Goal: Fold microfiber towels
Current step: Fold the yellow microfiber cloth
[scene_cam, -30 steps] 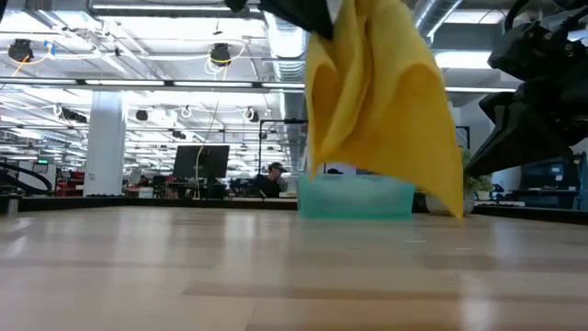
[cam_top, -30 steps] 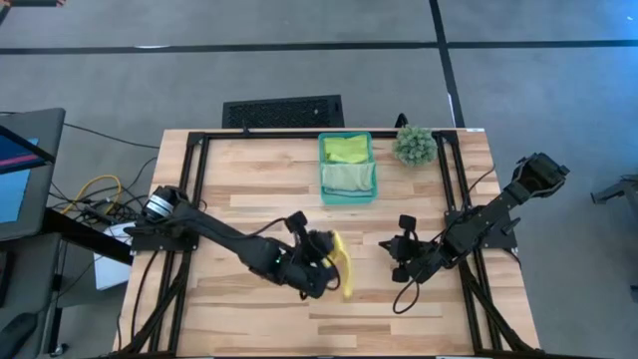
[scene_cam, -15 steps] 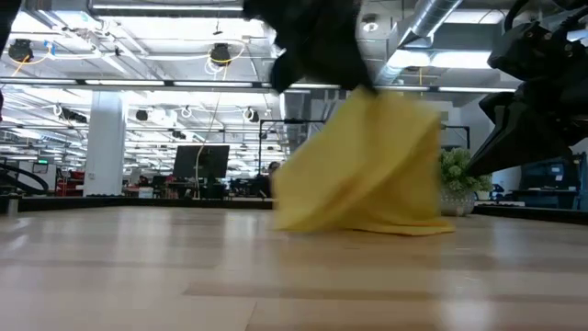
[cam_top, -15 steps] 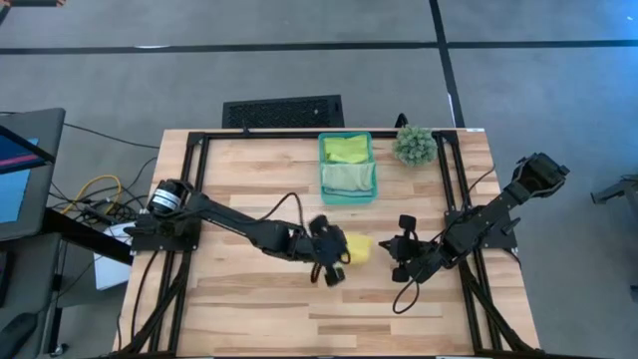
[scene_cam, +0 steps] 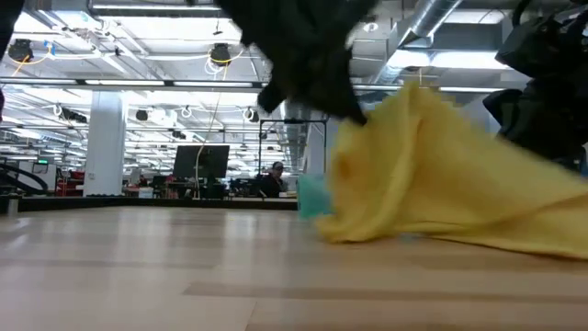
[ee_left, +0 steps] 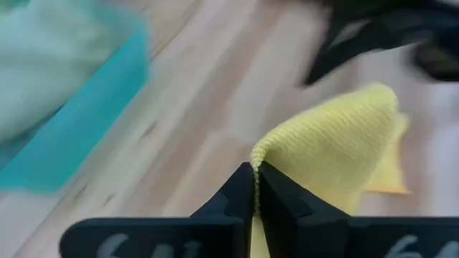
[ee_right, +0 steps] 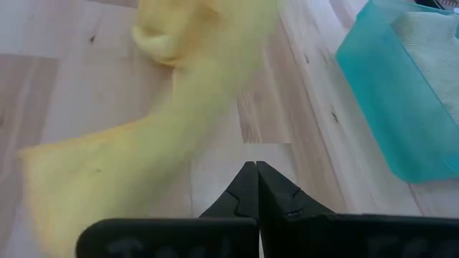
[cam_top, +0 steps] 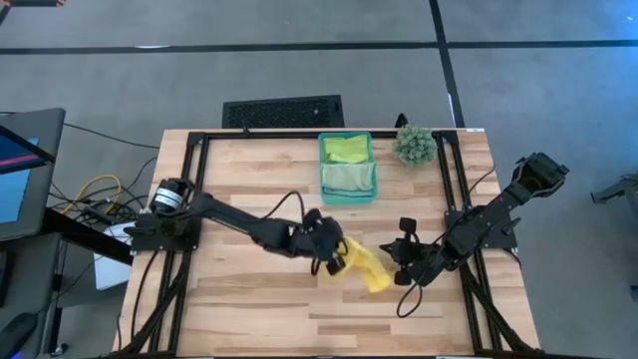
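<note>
The yellow microfiber towel (cam_top: 365, 269) lies partly on the wood table (cam_top: 249, 309) near its middle. One end is raised at my left gripper (cam_top: 333, 257), which is shut on it. The rest trails on the wood toward my right gripper (cam_top: 397, 261). In the low view the towel (scene_cam: 441, 188) slopes down from the dark fingers to the table. My right gripper (ee_right: 256, 175) is shut with nothing in it and sits just short of the towel's free end (ee_right: 107, 179). Two greenish towels lie in the teal bin (cam_top: 347, 189). My left gripper pinches the yellow towel's edge (ee_left: 254, 156) between its two fingers (ee_left: 276, 197). The fingers slant down, coming from the table's left. That end is held up off the wood, and the rest of the towel lies slack on the table beyond the fingers.
The teal bin stands at the far middle of the table, and a small spiky green plant (cam_top: 414, 146) stands to its right. Bare wood stretches along the near edge and at the near left. A black frame (cam_top: 199, 140) runs around the table.
My left gripper has come down and turned, moving a little toward the table's right while keeping its hold. The yellow towel hung clear below it. Now the towel's lower part lies on the table, spread toward my right gripper.
</note>
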Tool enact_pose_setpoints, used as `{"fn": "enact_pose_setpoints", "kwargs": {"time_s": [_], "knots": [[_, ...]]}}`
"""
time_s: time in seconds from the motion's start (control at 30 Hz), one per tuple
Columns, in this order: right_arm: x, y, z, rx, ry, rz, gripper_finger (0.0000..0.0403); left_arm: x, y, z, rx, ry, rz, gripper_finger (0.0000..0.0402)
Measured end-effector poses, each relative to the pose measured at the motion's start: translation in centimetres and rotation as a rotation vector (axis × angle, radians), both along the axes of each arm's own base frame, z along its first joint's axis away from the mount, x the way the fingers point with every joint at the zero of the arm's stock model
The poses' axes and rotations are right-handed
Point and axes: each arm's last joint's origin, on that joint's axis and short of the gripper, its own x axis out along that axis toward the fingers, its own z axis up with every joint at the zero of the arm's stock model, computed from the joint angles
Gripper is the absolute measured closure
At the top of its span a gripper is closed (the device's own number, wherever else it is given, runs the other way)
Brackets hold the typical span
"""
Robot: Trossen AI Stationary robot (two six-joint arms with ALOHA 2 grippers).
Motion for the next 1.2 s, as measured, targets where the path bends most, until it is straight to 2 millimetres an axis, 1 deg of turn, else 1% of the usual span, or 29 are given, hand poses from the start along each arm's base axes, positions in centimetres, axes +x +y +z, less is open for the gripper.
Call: {"fn": "enact_pose_setpoints", "kwargs": {"time_s": [0.13, 0.17, 0.23, 0.33, 0.4, 0.5, 0.57, 0.67, 0.73, 0.8, 0.87, 0.97, 1.07, 1.13, 1.2], "knots": [[0.0, 0.0, 0.0, 0.0, 0.0, 0.0, 0.039, -1.0, 2.6, -2.8, -0.032, 0.058, 0.104, 0.0364], [0.0, 0.0, 0.0, 0.0, 0.0, 0.0, 0.039, -1.1, 3.2, -3.2, -0.039, 0.074, 0.122, 0.0353], [0.0, 0.0, 0.0, 0.0, 0.0, 0.0, 0.039, -1.1, 4.0, -3.5, -0.061, 0.072, 0.134, 0.0329], [0.0, 0.0, 0.0, 0.0, 0.0, 0.0, 0.039, -1.0, 4.8, -3.6, -0.082, 0.07, 0.136, 0.0286], [0.0, 0.0, 0.0, 0.0, 0.0, 0.0, 0.039, -1.1, 5.0, -3.2, -0.079, 0.066, 0.132, 0.0258], [-0.1, 0.2, 0.0, 0.013, 0.008, 0.018, 0.039, -1.3, 4.9, -1.8, -0.062, 0.051, 0.14, 0.0227], [-0.1, 0.4, 0.0, 0.041, 0.02, 0.042, 0.039, -1.1, 4.5, -0.9, -0.057, 0.017, 0.125, 0.0216], [0.2, 0.8, 0.0, 0.095, 0.007, 0.067, 0.039, -0.9, 3.3, 0.1, -0.013, 0.005, 0.035, 0.021], [0.6, 1.1, -0.3, 0.115, -0.001, 0.085, 0.039, -0.9, 2.5, 0.2, 0.016, 0.003, -0.024, 0.021], [1.1, 1.5, -0.8, 0.124, 0.001, 0.12, 0.039, -0.5, 1.8, -0.5, 0.023, 0.008, -0.073, 0.0214], [1.6, 1.6, -1.7, 0.123, 0.029, 0.149, 0.039, -0.4, 1.6, -1.6, 0.024, 0.044, -0.103, 0.0219], [2.4, 1.5, -2.8, 0.127, 0.053, 0.141, 0.039, 0.1, 1.8, -3.5, 0.033, 0.088, -0.091, 0.0227], [3.3, 1.2, -3.6, 0.135, 0.102, 0.129, 0.039, 0.0, 2.8, -5.3, -0.01, 0.178, -0.053, 0.0235], [3.9, 1.3, -4.0, 0.163, 0.138, 0.161, 0.039, -0.5, 3.6, -5.9, -0.065, 0.256, -0.013, 0.0241], [4.4, 1.6, -4.1, 0.209, 0.172, 0.232, 0.039, -1.0, 4.3, -5.9, -0.111, 0.329, 0.06, 0.0247]]}}
